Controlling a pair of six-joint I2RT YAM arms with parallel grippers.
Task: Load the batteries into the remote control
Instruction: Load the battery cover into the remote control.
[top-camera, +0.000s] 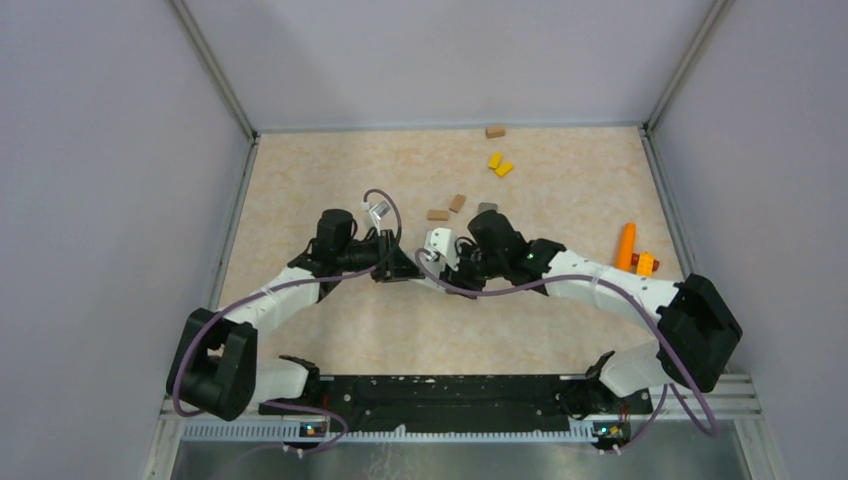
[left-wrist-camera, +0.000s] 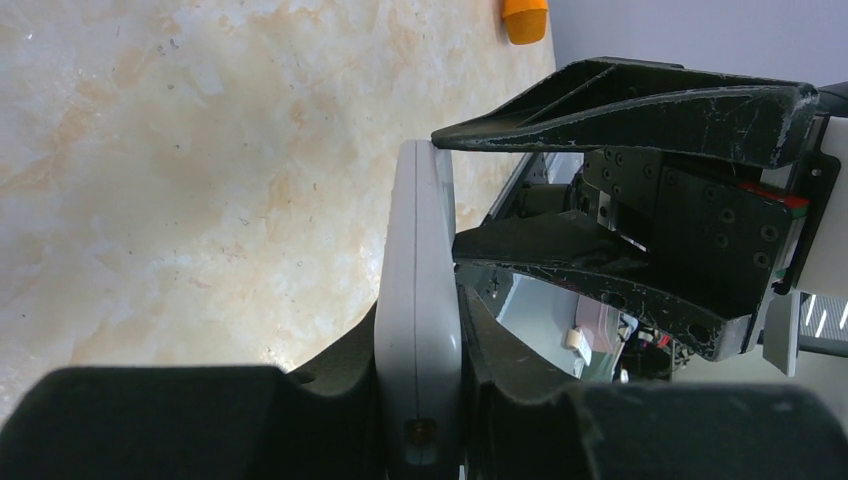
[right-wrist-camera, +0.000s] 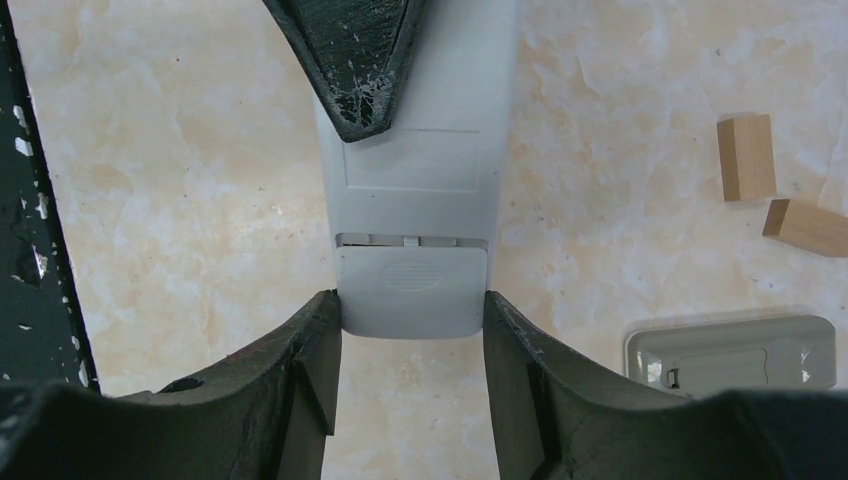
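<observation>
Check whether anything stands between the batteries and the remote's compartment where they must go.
Yes. The battery cover still sits over the compartment on the remote, with only a narrow gap at its edge. No batteries are visible.

Remote control (right-wrist-camera: 415, 170): light grey, slim, back face showing in the right wrist view.
Battery cover (right-wrist-camera: 412, 295): at one end, ribbed thumb patch, thin gap along its inner edge.
Hold: pinched between left gripper (left-wrist-camera: 415, 335) and right gripper (right-wrist-camera: 412, 305), mid-table.

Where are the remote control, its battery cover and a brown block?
remote control (left-wrist-camera: 418, 300): left wrist view, its narrow side edge.
battery cover (right-wrist-camera: 412, 298): right wrist view, middle of the panel.
brown block (right-wrist-camera: 747, 157): right wrist view, centre of its face.
</observation>
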